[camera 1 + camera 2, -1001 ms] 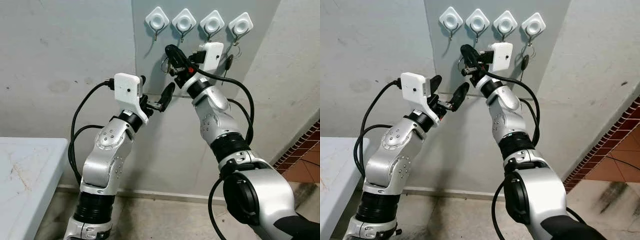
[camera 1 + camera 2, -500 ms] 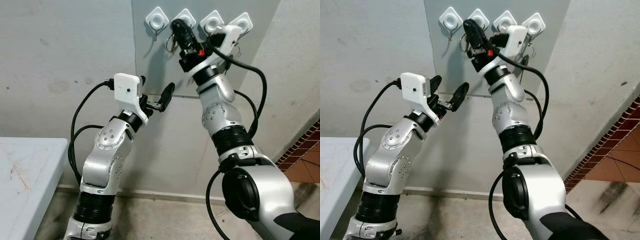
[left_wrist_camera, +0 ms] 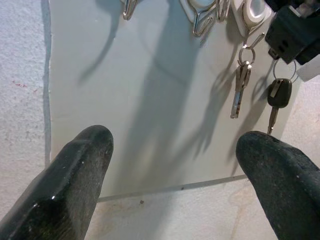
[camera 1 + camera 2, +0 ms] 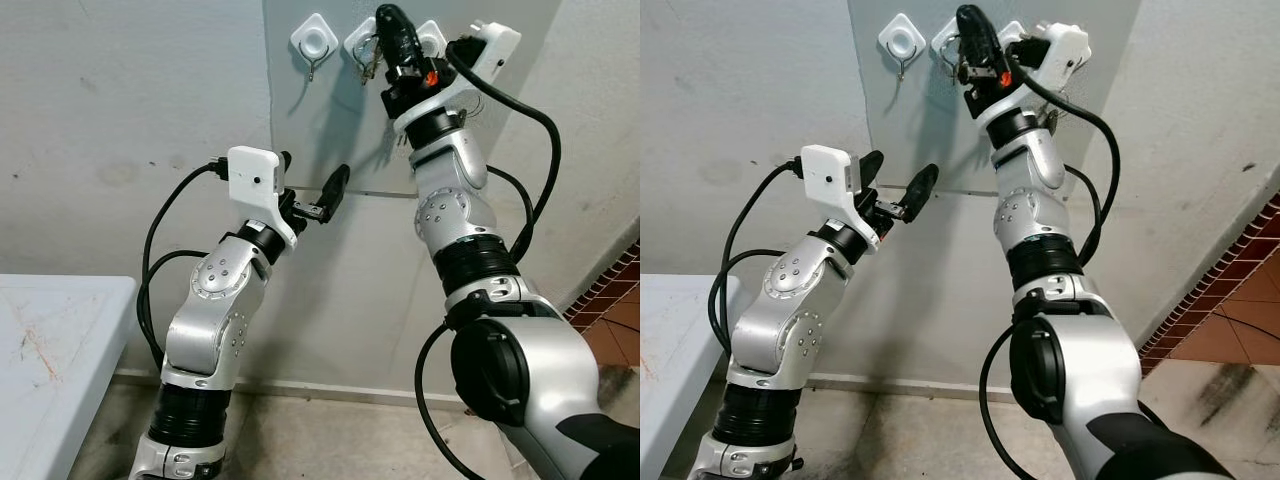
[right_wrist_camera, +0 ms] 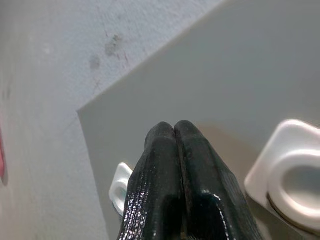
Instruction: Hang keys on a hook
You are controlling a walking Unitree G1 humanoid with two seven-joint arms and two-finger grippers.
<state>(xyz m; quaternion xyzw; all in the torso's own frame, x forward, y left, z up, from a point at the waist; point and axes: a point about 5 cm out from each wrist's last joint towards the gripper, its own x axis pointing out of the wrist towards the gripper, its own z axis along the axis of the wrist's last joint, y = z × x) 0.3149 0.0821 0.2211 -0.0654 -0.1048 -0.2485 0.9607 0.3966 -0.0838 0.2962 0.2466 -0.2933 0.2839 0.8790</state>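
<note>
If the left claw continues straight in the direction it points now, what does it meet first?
Most likely the grey wall panel below the hooks; the left claw is open, and nothing lies between. Depth is uncertain.

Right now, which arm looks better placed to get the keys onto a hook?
The right. Its pincer is raised against the white hooks with keys dangling from it, while the left pincer hovers open, lower down.

grey plaster wall [image 4: 120, 120], white table [image 4: 50, 340] at left, brick floor [image 4: 610, 330] at right.
</note>
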